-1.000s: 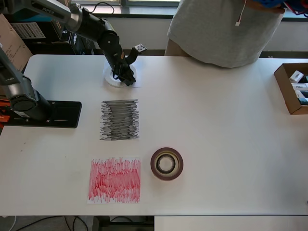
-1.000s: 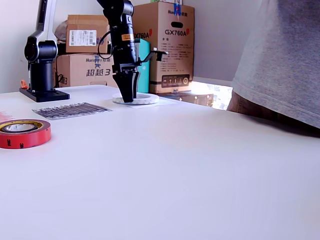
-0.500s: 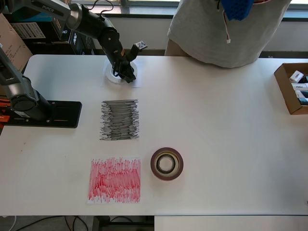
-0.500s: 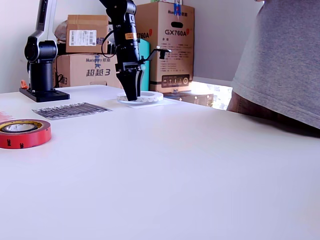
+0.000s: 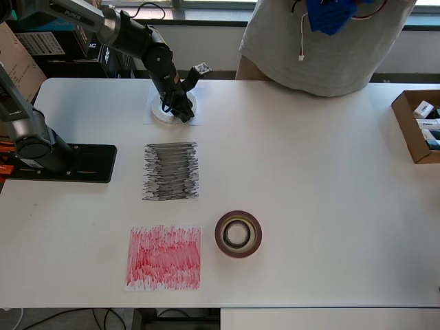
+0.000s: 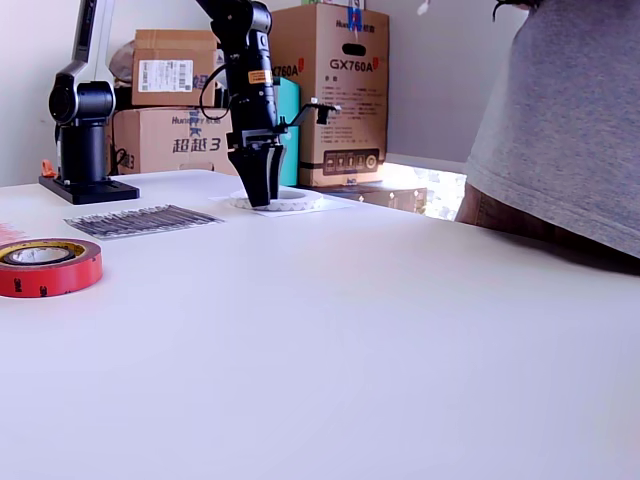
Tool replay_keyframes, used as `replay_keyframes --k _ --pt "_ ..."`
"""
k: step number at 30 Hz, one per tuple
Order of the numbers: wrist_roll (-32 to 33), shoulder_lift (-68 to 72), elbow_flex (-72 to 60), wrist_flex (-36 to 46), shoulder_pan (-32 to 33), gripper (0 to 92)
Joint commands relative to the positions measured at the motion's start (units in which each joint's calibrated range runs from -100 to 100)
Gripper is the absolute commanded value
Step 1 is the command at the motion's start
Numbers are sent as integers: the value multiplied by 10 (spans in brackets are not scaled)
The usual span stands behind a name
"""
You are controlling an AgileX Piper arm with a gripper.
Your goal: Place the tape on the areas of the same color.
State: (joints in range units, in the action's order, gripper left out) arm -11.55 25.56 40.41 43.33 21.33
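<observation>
Since a second ago my end effector [image 5: 180, 108] has nudged the whitish ring [image 5: 167, 111] slightly. Overhead: ring on the white patch [image 5: 196, 118] at the far left, directly under the tips; dark red-brown ring [image 5: 238, 234] farther from me. Exterior: fingers are opening at the ring's wall. Boxes read "GX760A", "超越3".

We see the single black arm reaching across the table from its base, its last link pointing almost straight down. The gripper [image 5: 180, 110] [image 6: 260, 196] hangs at the arm's end, fingertips lowest and close to the tabletop. Its two fingers [image 6: 254, 178] converge toward their tips, leaving only a narrow gap; whether the tips press on anything between them cannot be told.
</observation>
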Motion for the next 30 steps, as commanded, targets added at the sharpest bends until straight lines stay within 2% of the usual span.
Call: replay_keyframes --k 1,5,11,16,19,30 --pt "3 -6 -6 5 0 599" --pt "3 -11 -6 5 0 638" --pt "3 -22 -11 5 2 638" --pt "3 -92 -9 13 -7 635" --pt "3 -140 -2 16 -29 635" --pt "1 -280 -9 119 -165 638"
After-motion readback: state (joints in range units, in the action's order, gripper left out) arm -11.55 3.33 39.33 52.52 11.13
